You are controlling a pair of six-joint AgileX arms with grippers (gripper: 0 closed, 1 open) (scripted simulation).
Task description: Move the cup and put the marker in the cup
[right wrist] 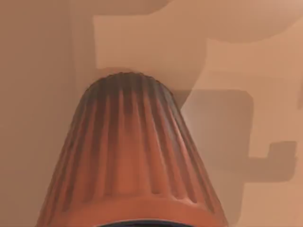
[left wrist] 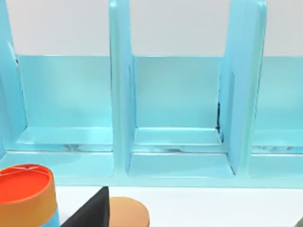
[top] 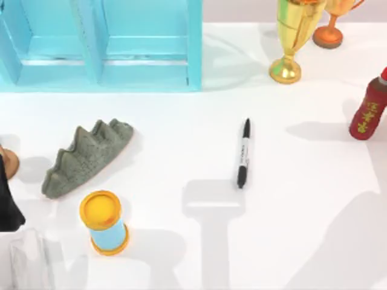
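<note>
Right end effector hangs close over the cup (right wrist: 135, 161), whose ribbed side sits just under it; whether it is pinching the cup we cannot tell. We judge the cup-moving step to be in hand. The next move calls for setting the cup upright near the marker (top: 243, 154), which lies flat on open table (top: 181, 133), well clear of the bottle (top: 369, 115) and the trophy (top: 290, 36). Our left arm (top: 6, 193) idles at the left edge.

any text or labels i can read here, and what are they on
Nothing reads clearly enough to quote.
marker: dark print on its white label band, too small to read.
red bottle: yellow characters running down its side, too blurred to make out.
gold trophy, blue cylinder, grey toothed object, blue shelf, cup: no writing visible.
</note>
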